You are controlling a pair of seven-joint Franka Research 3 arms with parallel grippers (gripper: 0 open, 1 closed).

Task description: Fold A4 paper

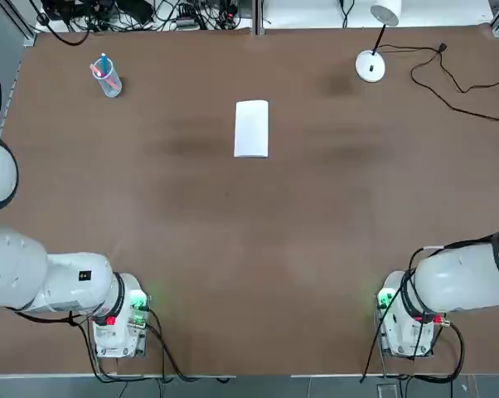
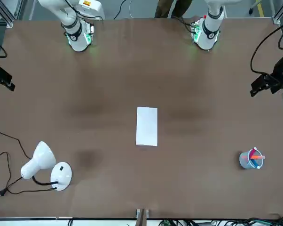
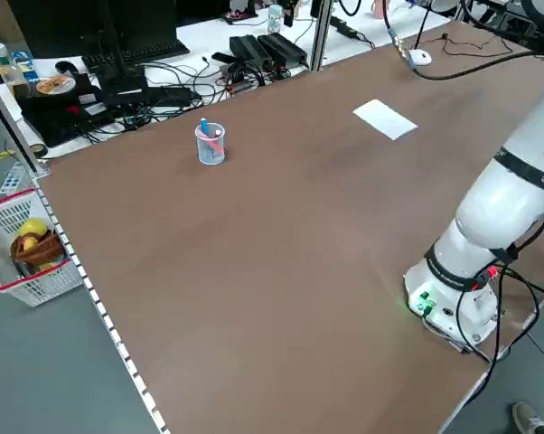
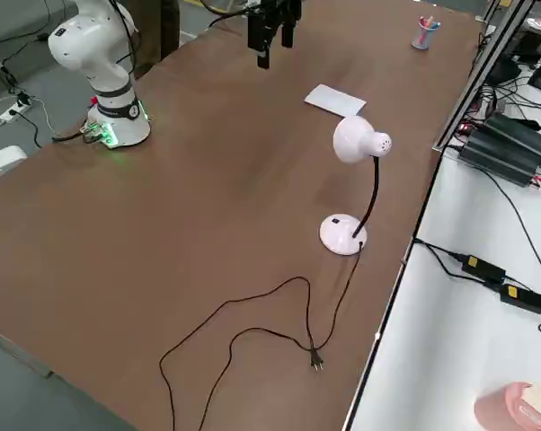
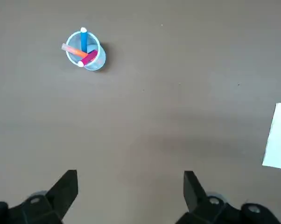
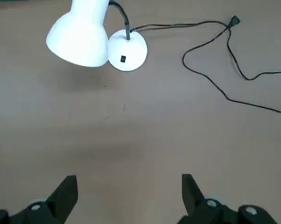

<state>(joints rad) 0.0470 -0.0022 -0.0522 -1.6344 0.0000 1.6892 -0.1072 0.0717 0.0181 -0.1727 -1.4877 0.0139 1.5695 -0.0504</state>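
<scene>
The A4 paper [image 1: 251,128] lies flat on the brown table [image 1: 249,249] as a narrow white rectangle, a little beyond the middle; it also shows in the front view [image 2: 147,126] and at the edge of the left wrist view [image 5: 278,135]. My left gripper [image 5: 129,186] hangs open high above the table, with the paper off to one side and nothing between its fingers. The right gripper [image 6: 127,189] is open too, raised over bare table near the lamp, holding nothing. Both grippers are well away from the paper.
A white desk lamp with a round base [image 1: 370,66] stands at the far right, its black cable [image 1: 457,83] trailing across the table. A clear cup of pens [image 1: 107,77] stands at the far left. Both arm bases sit at the near edge.
</scene>
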